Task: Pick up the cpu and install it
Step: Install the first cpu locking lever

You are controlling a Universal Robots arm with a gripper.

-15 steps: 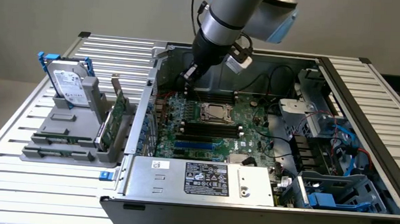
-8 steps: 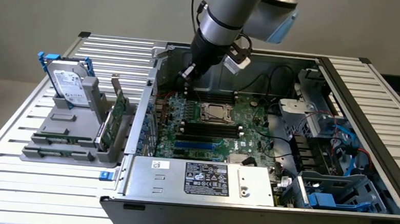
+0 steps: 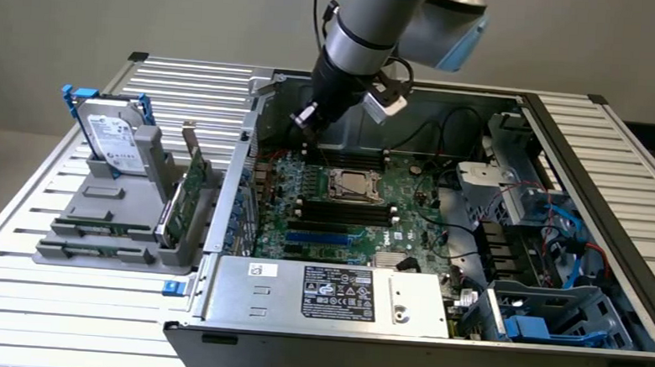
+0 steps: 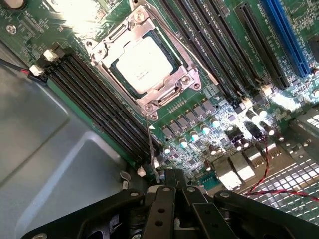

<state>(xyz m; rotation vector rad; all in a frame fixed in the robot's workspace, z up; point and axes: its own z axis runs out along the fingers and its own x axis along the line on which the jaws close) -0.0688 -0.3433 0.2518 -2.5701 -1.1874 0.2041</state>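
Grey sheet metal of the power-supply cover (image 3: 327, 294), with its white label, lies nearest in the open computer case (image 3: 598, 164), which rests on the slatted table (image 3: 30, 294). Beyond it lies the green motherboard (image 3: 325, 225). The cpu (image 4: 141, 64) sits flat and square in its socket there, its dull silver top bare and the bright metal retention frame (image 4: 192, 82) lying around its edges. So the pick and the placing look done; the chip is neither held nor touched by anything. A thin metal rod (image 4: 152, 144) runs from one corner of the frame toward the pincer (image 4: 168, 177), and I cannot tell whether it is latched down, so the clamping may be what is left.

Farther back, the pincer hangs above the board near the case's rear wall, its jaws clenched with nothing visibly between them. Over on the exterior view's left, the hard drive (image 3: 117, 135) stands upright in its grey holder (image 3: 101, 222), well apart from the work.
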